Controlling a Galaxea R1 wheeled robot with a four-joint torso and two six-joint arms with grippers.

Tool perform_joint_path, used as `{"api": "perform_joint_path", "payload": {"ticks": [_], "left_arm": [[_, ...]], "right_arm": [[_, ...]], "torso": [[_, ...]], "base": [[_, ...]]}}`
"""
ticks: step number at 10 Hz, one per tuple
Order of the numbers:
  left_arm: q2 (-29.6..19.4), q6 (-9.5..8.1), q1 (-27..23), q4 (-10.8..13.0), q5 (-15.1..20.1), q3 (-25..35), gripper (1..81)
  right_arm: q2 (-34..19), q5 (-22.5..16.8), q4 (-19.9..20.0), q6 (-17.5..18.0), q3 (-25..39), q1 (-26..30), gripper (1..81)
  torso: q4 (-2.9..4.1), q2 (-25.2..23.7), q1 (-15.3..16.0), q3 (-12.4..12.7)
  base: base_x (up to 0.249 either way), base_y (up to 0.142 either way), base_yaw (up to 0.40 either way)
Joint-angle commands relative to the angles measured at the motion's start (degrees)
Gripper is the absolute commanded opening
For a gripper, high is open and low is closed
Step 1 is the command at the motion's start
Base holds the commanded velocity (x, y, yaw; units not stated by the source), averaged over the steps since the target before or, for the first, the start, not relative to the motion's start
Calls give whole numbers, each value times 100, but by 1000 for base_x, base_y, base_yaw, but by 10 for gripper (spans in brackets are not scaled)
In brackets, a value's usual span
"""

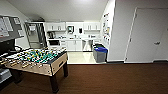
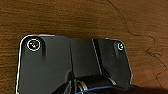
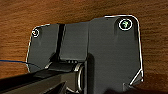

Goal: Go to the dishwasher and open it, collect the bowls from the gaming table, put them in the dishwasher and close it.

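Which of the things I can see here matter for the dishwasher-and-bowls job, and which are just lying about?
Part of the job:
- silver-fronted dishwasher in the far kitchenette, set among white cabinets
- foosball table with green field and rods

Just lying about:
- grey bin with blue lid
- white door
- notice board

No bowls can be made out from here.

The robot's dark wrist plate hangs over brown wood-grain floor.
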Motion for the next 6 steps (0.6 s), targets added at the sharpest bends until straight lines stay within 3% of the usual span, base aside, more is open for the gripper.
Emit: {"api": "perform_joint_path", "payload": {"ticks": [1,6], "left_arm": [[-55,-6,-351,3,273,102,811],[-55,-6,-342,4,273,102,811]], "right_arm": [[-18,-308,3,-15,32,276,811],[-18,-308,3,-15,24,276,811]], "torso": [[0,0,0,0],[0,0,2,0]], "base": [[110,0,0],[116,0,0]]}}
